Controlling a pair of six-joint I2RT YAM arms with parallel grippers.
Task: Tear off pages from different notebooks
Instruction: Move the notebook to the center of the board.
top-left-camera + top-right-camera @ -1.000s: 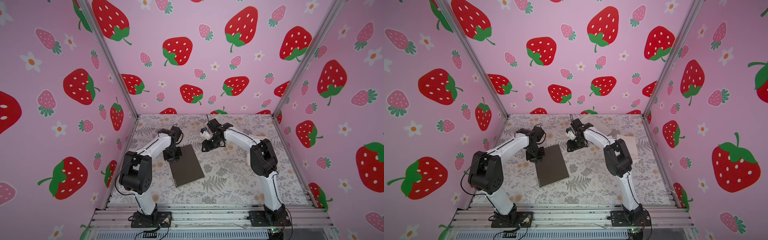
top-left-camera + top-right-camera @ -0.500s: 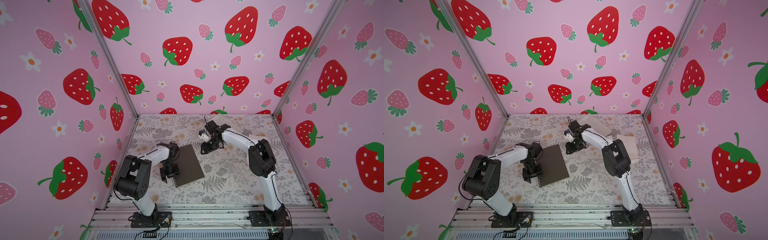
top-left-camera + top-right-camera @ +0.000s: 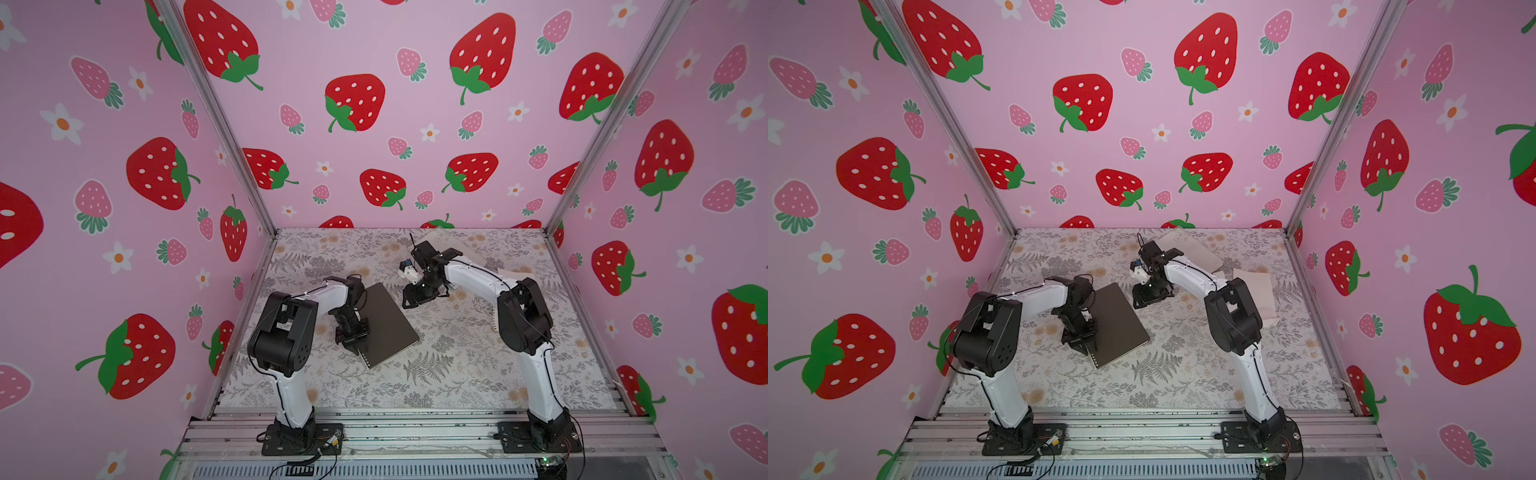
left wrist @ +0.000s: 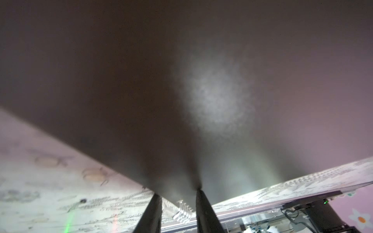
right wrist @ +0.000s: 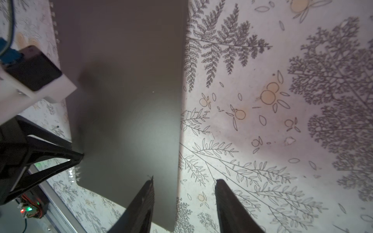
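Left end effector (image 3: 1083,341) at dark notebook (image 3: 1121,320).

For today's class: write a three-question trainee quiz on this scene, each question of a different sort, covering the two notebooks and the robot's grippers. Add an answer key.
1. True or false: the cream-white rectangular notebook lies on top of the dark brown-grey spiral-bound notebook.
2. Pick one. The right gripper has its jaws: A) shut on a page; B) open, holding nothing; C) shut on the dark cover.
3. Short answer: which gripper sits at the dark notebook's spiral edge?

Key: 1 false, they lie apart; 2 B; 3 the left gripper.
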